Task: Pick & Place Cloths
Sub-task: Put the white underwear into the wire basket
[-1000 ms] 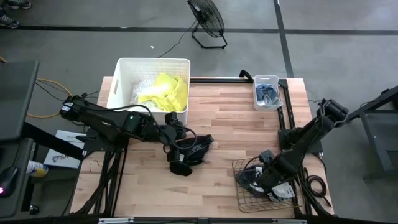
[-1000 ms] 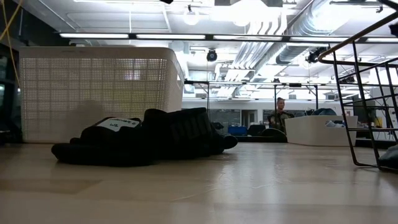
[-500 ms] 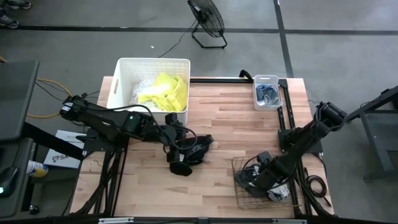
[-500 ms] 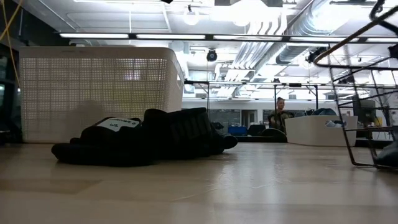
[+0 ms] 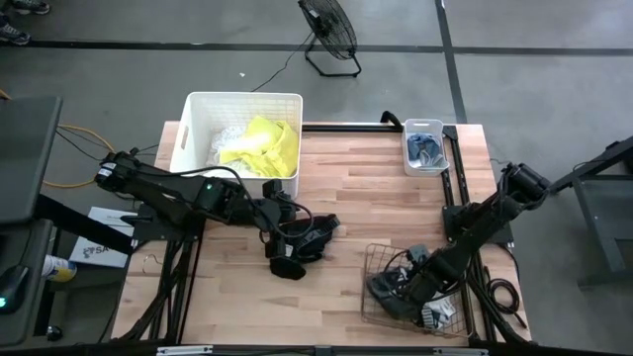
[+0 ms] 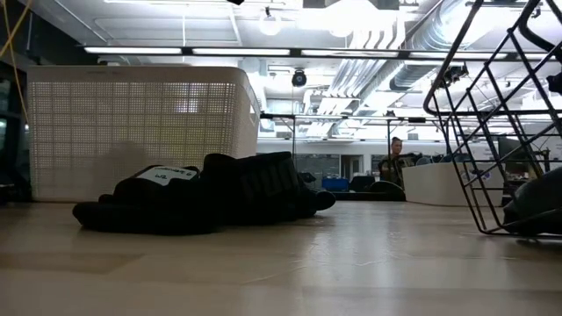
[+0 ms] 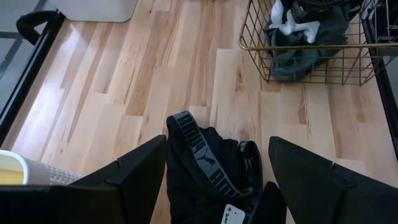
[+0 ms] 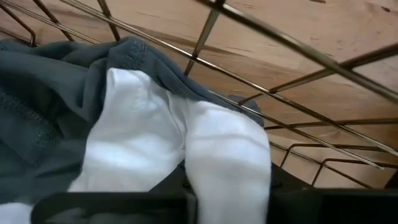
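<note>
High view: the left gripper [image 5: 287, 259] sits well above a black garment [image 5: 309, 237] lying mid-table, just clear of the white tub [image 5: 194, 104]; the tub holds a neon yellow cloth [image 5: 265, 145] and a white cloth [image 5: 226, 138], so it reads as the drop point; the right gripper [image 5: 420, 279] is down inside the wire basket [image 5: 374, 299] at the table's near right corner, among grey and white fabric; a small bin [image 5: 439, 146] with grey-blue socks [image 5: 425, 148] stands at the far right edge.

Low view: the black garment [image 6: 211, 197] lies flat on the table [image 6: 281, 263] in front of the tub [image 6: 132, 123]; the basket [image 6: 492, 149] looks tipped, its wires leaning, probably because the right arm bears on the load inside.

Left wrist view: the two dark fingers [image 7: 134, 168] stand wide apart, straddling the black garment [image 7: 208, 165] with its printed waistband; nothing is clamped, and they are too high above the cloth to close on it next; the basket [image 7: 298, 78] with a grey cloth [image 7: 305, 46] lies beyond.

Right wrist view: white cloth [image 8: 186, 149] and grey cloth [image 8: 56, 93] fill the frame against the basket wires [image 8: 261, 93]; the white fold appears bunched right at the gripper, with the fingers nearly shut on it.
</note>
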